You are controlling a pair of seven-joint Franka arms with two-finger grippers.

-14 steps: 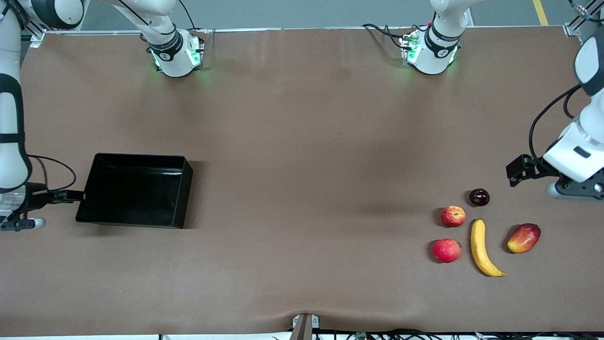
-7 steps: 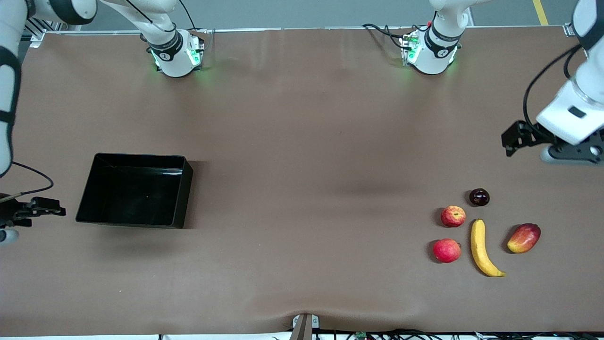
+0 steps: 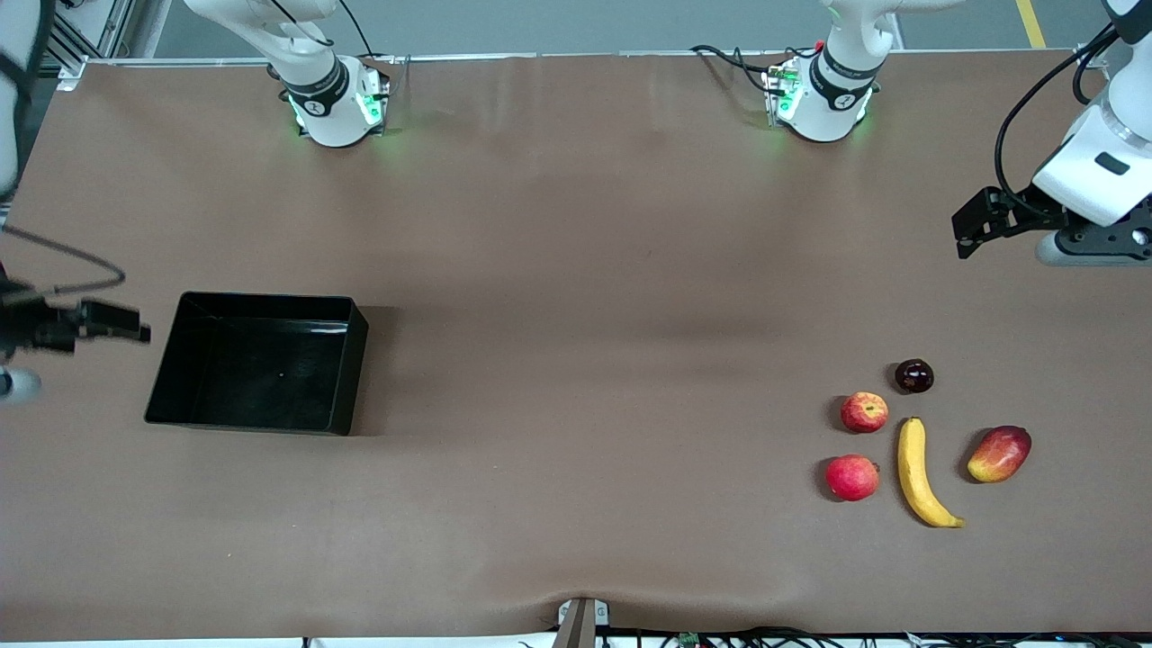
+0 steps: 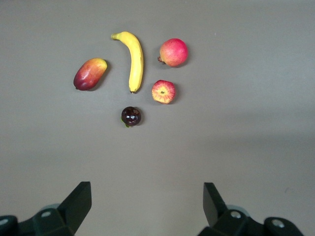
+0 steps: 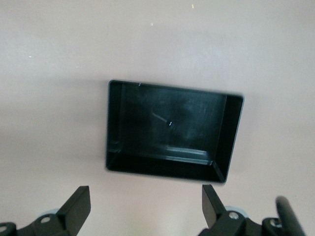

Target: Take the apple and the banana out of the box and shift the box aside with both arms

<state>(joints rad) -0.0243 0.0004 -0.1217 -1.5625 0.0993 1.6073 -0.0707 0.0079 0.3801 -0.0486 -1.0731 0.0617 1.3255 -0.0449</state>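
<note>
Two apples (image 3: pixel 864 412) (image 3: pixel 851 477), one banana (image 3: pixel 920 470), one mango (image 3: pixel 999 454), one dark round fruit (image 3: pixel 913 375), one black tray (image 3: pixel 257 363).

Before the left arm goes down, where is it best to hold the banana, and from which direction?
Probably at the middle of the banana, coming straight down from above with the open left gripper. It lies flat, lengthwise toward the front camera, so the fingers should close across its narrow width. The streaked apple and the mango lie apart from it, leaving room.
</note>
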